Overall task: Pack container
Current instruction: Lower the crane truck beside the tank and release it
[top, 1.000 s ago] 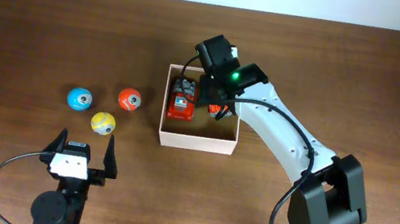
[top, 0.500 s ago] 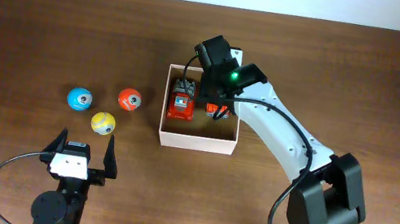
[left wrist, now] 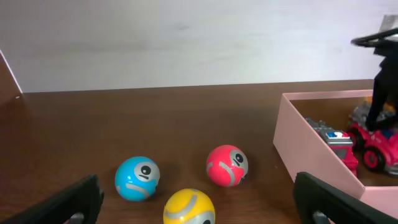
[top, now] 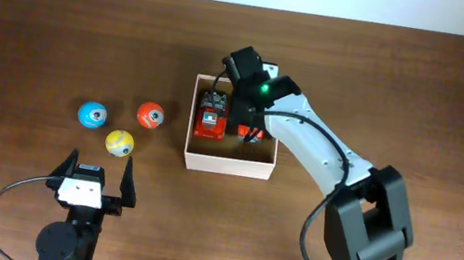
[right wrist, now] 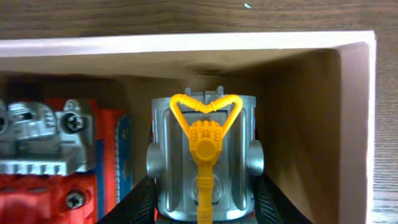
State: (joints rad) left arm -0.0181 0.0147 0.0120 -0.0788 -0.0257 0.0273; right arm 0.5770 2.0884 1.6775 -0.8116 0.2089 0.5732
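- The container (top: 228,166), a small square open box with cream walls, sits mid-table, and we use it as our landmark.
- In its left half lies a red toy truck (top: 210,119).
- The right gripper (top: 249,122) reaches into its right half, clenched on a red tow truck (right wrist: 202,155) with a grey back and a yellow hook, close to the far wall.
- In the last second this arm has drawn in towards the container and the truck has sunk a little lower inside, with the grip unchanged.
- We judge the second truck is nearly placed; letting go comes next.
- Left of the container, a blue ball (top: 92,113), an orange-red ball (top: 150,115) and a yellow ball (top: 119,141) wait on the table (top: 40,32).
- The left gripper (top: 98,172), jaws spread wide and empty, hangs nearer us than the balls and has not moved.
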